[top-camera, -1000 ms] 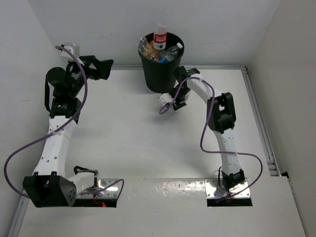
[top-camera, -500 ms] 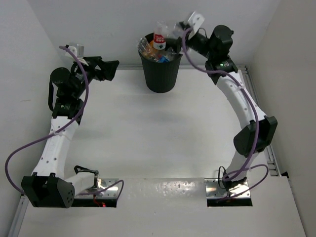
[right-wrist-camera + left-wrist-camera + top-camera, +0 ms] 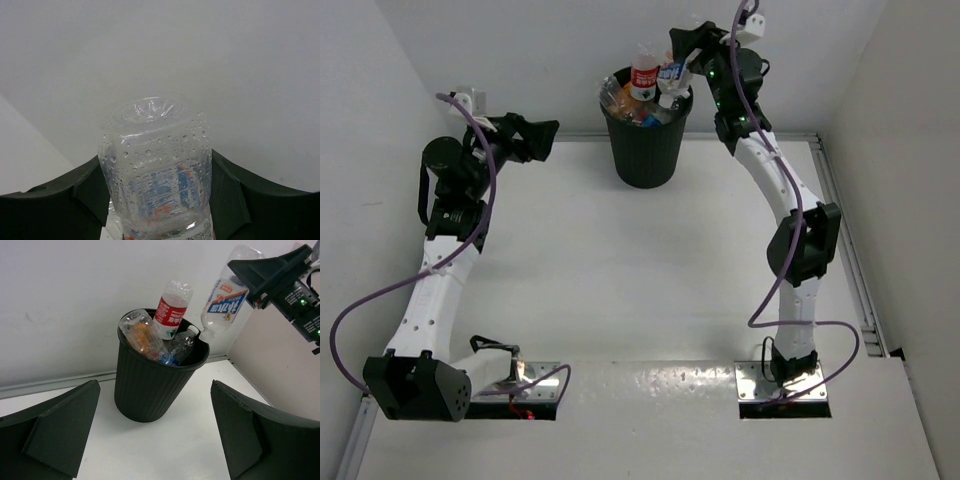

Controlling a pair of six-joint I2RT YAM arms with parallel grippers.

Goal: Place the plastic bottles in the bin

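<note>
Bottles [image 3: 150,337] crowd the black ribbed plastic bin [image 3: 642,150], top centre; my right gripper [image 3: 680,62] clamps a clear blue-labelled plastic bottle [image 3: 222,302] cap-down over its rim (seemingly the last). Left gripper [image 3: 535,138] gapes empty, upper left.

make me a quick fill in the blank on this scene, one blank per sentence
The bottle held in the right claw has a ____ label.
It hangs cap down over the bin, whose colour is ____.
The left claw is ____ and holds nothing.
Missing words: blue, black, open.
</note>
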